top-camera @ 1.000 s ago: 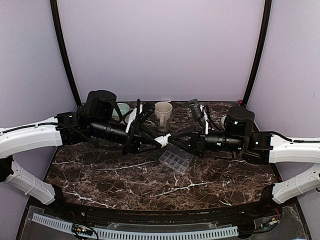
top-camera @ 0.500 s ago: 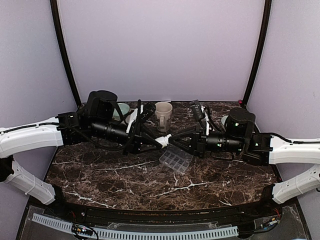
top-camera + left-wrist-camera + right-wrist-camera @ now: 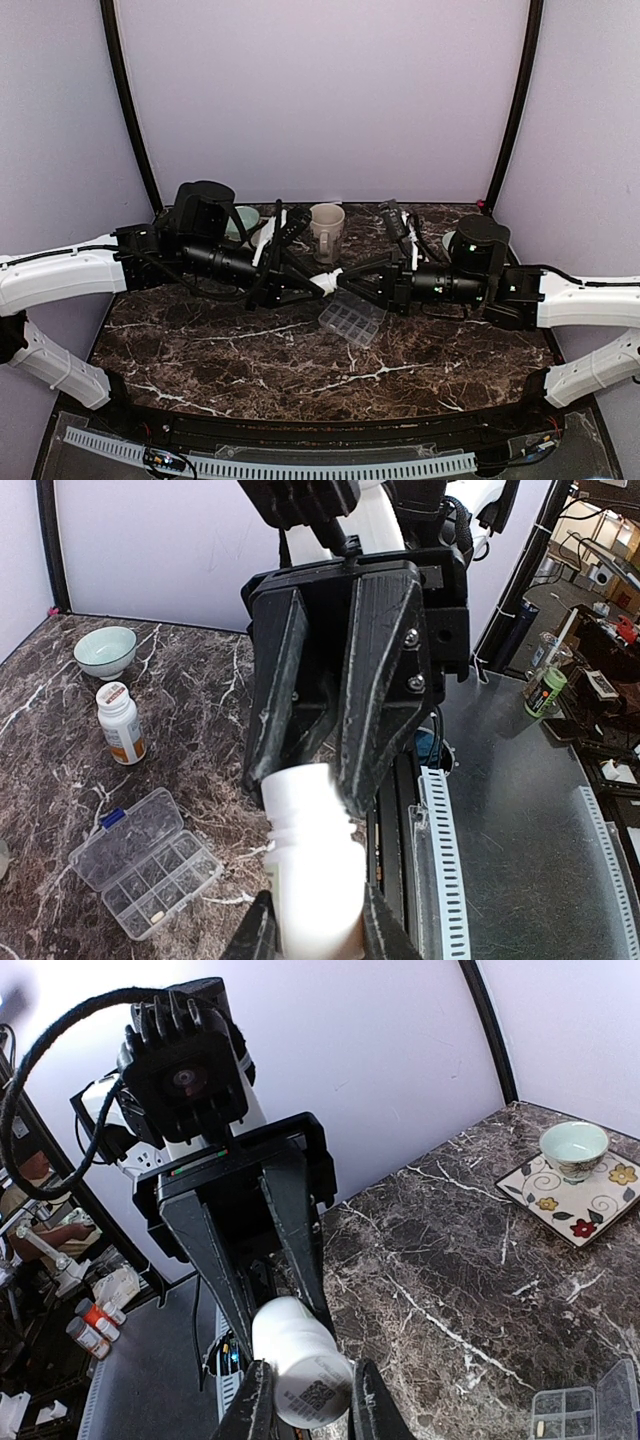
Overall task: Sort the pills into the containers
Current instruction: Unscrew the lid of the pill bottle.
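A white pill bottle (image 3: 328, 279) hangs in mid-air over the table's middle, held from both sides. My left gripper (image 3: 314, 284) is shut on it; its fingers clamp the wide body (image 3: 318, 900). From the right, my right gripper (image 3: 347, 281) is shut on the bottle's other end (image 3: 305, 1365). The clear pill-organizer containers (image 3: 352, 320) lie open on the marble just below, seen too in the left wrist view (image 3: 145, 875) and at the right wrist view's corner (image 3: 590, 1410). One small pill (image 3: 155, 916) lies in a compartment.
A second pill bottle with an orange label (image 3: 121, 723) stands near a pale green bowl (image 3: 105, 650). A cream mug (image 3: 327, 228) stands at the back centre. Another green bowl (image 3: 574, 1148) sits on a patterned plate (image 3: 585, 1200).
The right arm has not shifted; both grippers still hold the white bottle in the same place.
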Robot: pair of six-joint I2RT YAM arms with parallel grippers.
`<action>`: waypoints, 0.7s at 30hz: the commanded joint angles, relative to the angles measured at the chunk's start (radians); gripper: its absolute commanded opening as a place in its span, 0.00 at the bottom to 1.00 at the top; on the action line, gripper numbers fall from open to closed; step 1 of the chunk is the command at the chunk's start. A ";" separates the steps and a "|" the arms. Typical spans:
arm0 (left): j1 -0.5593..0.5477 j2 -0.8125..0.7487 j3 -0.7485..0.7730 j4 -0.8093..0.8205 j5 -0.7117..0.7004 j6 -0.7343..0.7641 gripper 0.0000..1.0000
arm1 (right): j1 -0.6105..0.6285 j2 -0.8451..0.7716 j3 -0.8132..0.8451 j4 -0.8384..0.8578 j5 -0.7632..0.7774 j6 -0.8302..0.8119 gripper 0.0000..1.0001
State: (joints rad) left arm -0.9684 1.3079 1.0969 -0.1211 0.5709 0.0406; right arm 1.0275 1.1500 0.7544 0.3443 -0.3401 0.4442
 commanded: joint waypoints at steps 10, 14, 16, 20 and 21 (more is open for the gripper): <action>-0.012 -0.027 0.000 0.030 0.063 0.021 0.00 | -0.016 0.027 0.040 0.018 0.021 0.015 0.13; -0.012 -0.029 -0.003 0.029 0.057 0.024 0.00 | -0.015 0.029 0.045 0.016 0.021 0.020 0.15; -0.012 -0.031 -0.005 0.030 0.048 0.026 0.00 | -0.015 0.031 0.050 0.013 0.020 0.027 0.17; -0.012 -0.035 -0.010 0.032 0.040 0.030 0.00 | -0.015 0.040 0.061 0.002 0.010 0.038 0.21; -0.012 -0.035 -0.011 0.031 0.039 0.031 0.00 | -0.015 0.042 0.064 0.004 0.008 0.040 0.21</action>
State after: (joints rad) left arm -0.9630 1.3056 1.0969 -0.1215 0.5571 0.0444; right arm 1.0206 1.1679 0.7761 0.3332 -0.3443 0.4656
